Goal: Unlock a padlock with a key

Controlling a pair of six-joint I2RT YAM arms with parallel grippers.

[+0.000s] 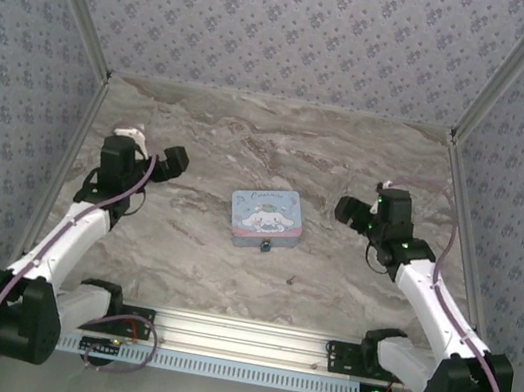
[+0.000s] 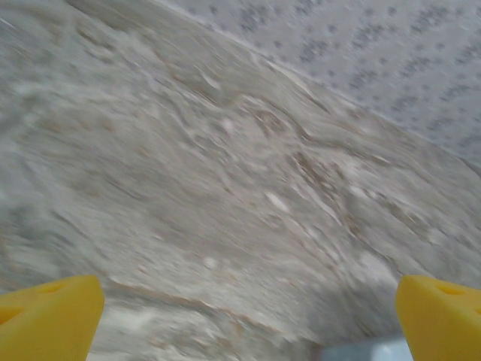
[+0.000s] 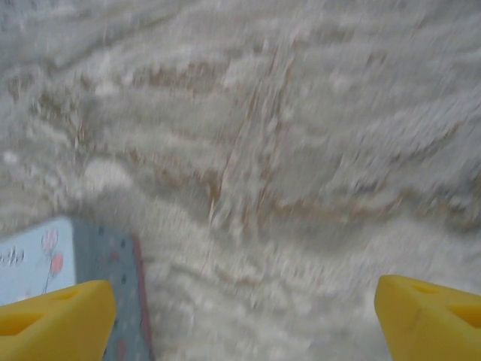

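We see from above patterned blue-grey wallpaper walls point(image 1: 293, 19) closing in a grey-and-tan marble-patterned table point(image 1: 189, 264). At the table's middle lies a pale-blue square tin point(image 1: 265, 216) with a cartoon dog on its lid; we place everything else by this tin.

The white left arm point(image 1: 72, 234) reaches up the table well to the left of the tin, and its left gripper point(image 1: 169, 161) points toward the tin but stays well apart from it. In the left wrist view its yellow fingers point(image 2: 49, 316) sit at opposite edges of the picture, so the jaws are spread wide with blurred marble and a bit of the tin showing between them.

The white right arm point(image 1: 440, 309) mirrors it to the right of the tin. The right gripper point(image 1: 351, 210) is near the tin, not touching. In its wrist view the jaws are likewise spread wide, holding nothing, and the tin's corner point(image 3: 45, 263) shows beside the left yellow finger point(image 3: 52, 316).

A tiny blue-teal padlock point(image 1: 264, 246) hangs on the tin's near side. A dark speck point(image 1: 291, 280) lies just nearer still; it is too small for us to identify.
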